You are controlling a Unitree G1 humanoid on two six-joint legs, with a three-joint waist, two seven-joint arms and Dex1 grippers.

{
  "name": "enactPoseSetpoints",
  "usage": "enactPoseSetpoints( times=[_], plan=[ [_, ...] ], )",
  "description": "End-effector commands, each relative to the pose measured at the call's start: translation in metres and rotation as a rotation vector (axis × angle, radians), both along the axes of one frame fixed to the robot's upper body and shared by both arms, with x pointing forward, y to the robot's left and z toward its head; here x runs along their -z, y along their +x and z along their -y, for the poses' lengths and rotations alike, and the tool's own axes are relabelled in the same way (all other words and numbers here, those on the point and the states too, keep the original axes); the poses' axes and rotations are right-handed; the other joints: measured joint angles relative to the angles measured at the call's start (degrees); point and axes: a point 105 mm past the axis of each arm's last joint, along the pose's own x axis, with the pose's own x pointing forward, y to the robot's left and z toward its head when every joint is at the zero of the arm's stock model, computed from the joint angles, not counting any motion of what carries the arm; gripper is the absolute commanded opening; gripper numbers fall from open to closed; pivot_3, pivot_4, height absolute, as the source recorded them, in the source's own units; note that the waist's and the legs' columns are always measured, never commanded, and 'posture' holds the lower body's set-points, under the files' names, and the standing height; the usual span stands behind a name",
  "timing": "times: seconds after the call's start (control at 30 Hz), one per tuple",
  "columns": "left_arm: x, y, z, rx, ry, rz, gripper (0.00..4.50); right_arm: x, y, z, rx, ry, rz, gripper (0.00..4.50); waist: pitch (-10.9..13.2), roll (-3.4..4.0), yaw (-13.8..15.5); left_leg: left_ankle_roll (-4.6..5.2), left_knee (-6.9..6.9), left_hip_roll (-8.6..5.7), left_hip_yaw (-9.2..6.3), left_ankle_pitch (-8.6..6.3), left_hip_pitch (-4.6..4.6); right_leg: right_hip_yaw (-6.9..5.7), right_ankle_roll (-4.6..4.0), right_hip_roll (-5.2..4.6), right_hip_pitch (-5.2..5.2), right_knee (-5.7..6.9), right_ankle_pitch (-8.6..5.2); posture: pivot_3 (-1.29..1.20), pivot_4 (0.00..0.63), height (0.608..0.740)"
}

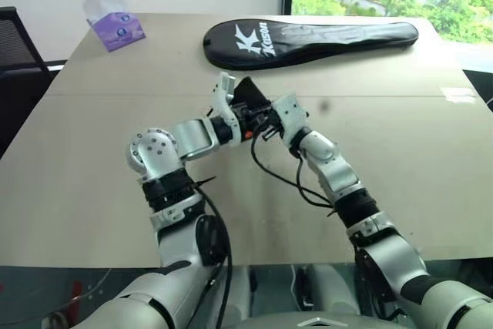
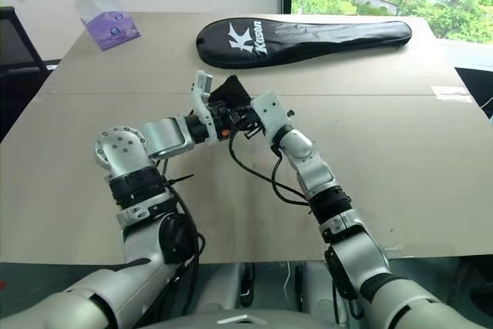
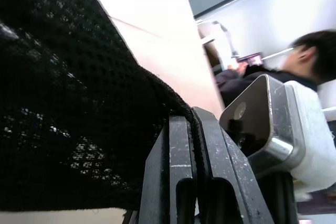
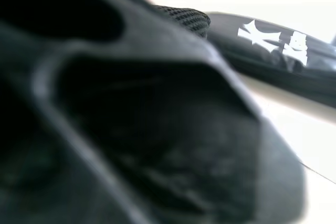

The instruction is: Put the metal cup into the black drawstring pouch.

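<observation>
The black drawstring pouch [image 1: 248,95] hangs above the middle of the table, between my two grippers. My left gripper [image 1: 243,116] comes in from the left; in the left wrist view its fingers [image 3: 181,145] are shut on the edge of the pouch's mesh fabric [image 3: 68,103]. My right gripper [image 1: 269,122] meets the pouch from the right, its tip right against it; I cannot tell whether it grips any fabric. In the right wrist view a dark blurred shape sits close up, with a strip of the mesh [image 4: 184,17] behind it. The metal cup is hidden or out of view.
A long black racket cover [image 1: 308,40] with white lettering lies across the table's far side. A purple tissue pack [image 1: 115,25] sits at the far left corner, near a black chair [image 1: 15,44]. A black cable [image 1: 279,176] loops under my right forearm. A person [image 3: 310,56] shows in the left wrist view.
</observation>
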Motion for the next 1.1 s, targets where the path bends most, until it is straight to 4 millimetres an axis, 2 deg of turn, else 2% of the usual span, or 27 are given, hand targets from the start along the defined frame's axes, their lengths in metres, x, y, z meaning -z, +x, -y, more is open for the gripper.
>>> enactPoseSetpoints(
  times=[0.03,0.17,0.3,0.37,0.43,0.5,0.53,0.63,0.7,0.73,0.83,0.87,1.0,1.03,1.07,1.1],
  plan=[
    [-0.04,-0.029,0.039,0.25,-0.103,0.141,0.0,0.004,-0.011,-0.008,-0.114,-0.232,0.122,0.11,0.0,0.0,0.16,0.0,0.0,-0.04,-0.01,0.0,-0.01,-0.02,0.01,0.0,0.0,0.0,0.0,0.0,0.15,0.74],
    [-0.05,-0.032,0.042,0.288,-0.205,0.134,0.0,-0.003,-0.016,-0.005,-0.151,-0.345,0.213,0.11,0.0,0.0,-0.14,-0.02,-0.01,0.02,-0.02,0.0,0.03,0.0,0.0,0.04,0.0,0.02,0.0,0.0,0.15,0.74],
    [-0.06,-0.041,0.044,0.447,-0.398,0.067,0.0,0.0,-0.02,0.01,-0.182,-0.506,0.278,0.11,0.01,-0.01,0.07,-0.05,-0.03,0.03,-0.01,0.02,0.05,0.0,0.0,0.04,0.0,0.03,0.0,0.0,0.15,0.74],
    [-0.06,-0.04,0.042,0.455,-0.415,0.044,0.0,-0.001,-0.023,0.015,-0.203,-0.531,0.281,0.11,0.01,-0.01,0.16,-0.04,0.0,0.01,-0.02,0.02,0.01,-0.01,0.0,0.0,0.0,0.0,0.0,0.0,0.15,0.74],
    [-0.055,-0.039,0.041,0.423,-0.358,0.04,0.0,-0.007,-0.024,0.017,-0.189,-0.441,0.217,0.11,0.01,-0.02,0.13,-0.04,0.0,0.01,-0.03,0.02,0.01,-0.01,0.0,0.0,0.0,0.0,0.0,0.0,0.15,0.74],
    [-0.049,-0.037,0.037,0.391,-0.319,0.035,0.0,-0.021,-0.021,0.021,-0.133,-0.251,0.111,0.11,0.01,-0.02,0.05,-0.05,-0.03,0.02,-0.05,0.03,0.04,-0.02,0.0,0.03,0.01,0.01,0.0,0.0,0.15,0.74],
    [-0.047,-0.036,0.034,0.38,-0.308,0.03,0.0,-0.026,-0.02,0.024,-0.114,-0.215,0.096,0.11,0.01,-0.02,-0.01,-0.07,-0.03,0.05,-0.05,0.04,0.05,-0.01,0.0,0.06,0.01,0.02,0.0,0.0,0.15,0.74],
    [-0.041,-0.032,0.022,0.344,-0.283,0.016,0.0,-0.026,-0.02,0.034,-0.064,-0.272,0.087,0.11,0.01,-0.02,0.17,-0.1,-0.03,0.03,-0.04,0.05,0.04,-0.02,0.0,0.04,0.01,0.02,0.0,0.0,0.15,0.74],
    [-0.037,-0.029,0.016,0.329,-0.282,-0.001,0.0,-0.022,-0.024,0.037,-0.063,-0.34,0.057,0.11,0.01,-0.02,0.36,-0.09,-0.02,0.0,-0.04,0.05,0.04,-0.02,0.0,0.02,0.01,0.0,0.0,0.0,0.15,0.74],
    [-0.035,-0.027,0.012,0.318,-0.275,-0.012,0.0,-0.023,-0.029,0.038,-0.095,-0.315,0.007,0.11,0.01,-0.02,0.45,-0.09,-0.02,-0.02,-0.05,0.05,0.04,-0.04,0.0,0.01,0.02,0.0,0.0,0.0,0.15,0.74],
    [-0.03,-0.024,0.002,0.298,-0.259,-0.029,0.0,-0.037,-0.042,0.041,-0.142,-0.278,-0.026,1.04,0.01,-0.02,0.4,-0.09,-0.02,-0.02,-0.1,0.05,0.02,-0.1,-0.01,0.03,0.01,-0.01,-0.01,0.0,0.15,0.74],
    [-0.03,-0.022,0.0,0.293,-0.259,-0.034,0.0,-0.039,-0.047,0.042,-0.153,-0.284,-0.028,1.61,0.01,-0.02,0.37,-0.09,-0.02,-0.02,-0.09,0.05,0.02,-0.1,-0.01,0.04,0.01,-0.01,-0.01,0.0,0.15,0.74],
    [-0.026,-0.02,-0.009,0.283,-0.247,-0.043,0.0,-0.051,-0.06,0.045,-0.158,-0.246,-0.058,3.33,0.01,-0.01,0.15,-0.09,-0.03,-0.01,-0.06,0.05,0.04,-0.13,-0.01,0.06,0.01,-0.01,-0.01,0.0,0.15,0.74],
    [-0.024,-0.02,-0.011,0.276,-0.232,-0.04,0.0,-0.056,-0.063,0.046,-0.157,-0.222,-0.071,3.9,0.01,-0.01,0.16,-0.09,-0.04,-0.01,-0.06,0.05,0.05,-0.13,-0.01,0.06,0.01,0.0,-0.01,0.0,0.15,0.74],
    [-0.022,-0.02,-0.014,0.265,-0.219,-0.033,0.0,-0.061,-0.067,0.049,-0.162,-0.194,-0.085,4.26,0.02,-0.01,0.19,-0.09,-0.05,0.0,-0.07,0.05,0.05,-0.13,-0.02,0.06,0.01,0.0,-0.01,0.0,0.15,0.74],
    [-0.024,-0.018,-0.018,0.248,-0.26,-0.011,0.0,-0.066,-0.074,0.052,-0.175,-0.169,-0.097,4.26,0.02,0.0,0.21,-0.09,-0.05,0.0,-0.06,0.05,0.04,-0.13,-0.02,0.06,0.0,-0.01,-0.01,0.0,0.15,0.74]
  ],
)
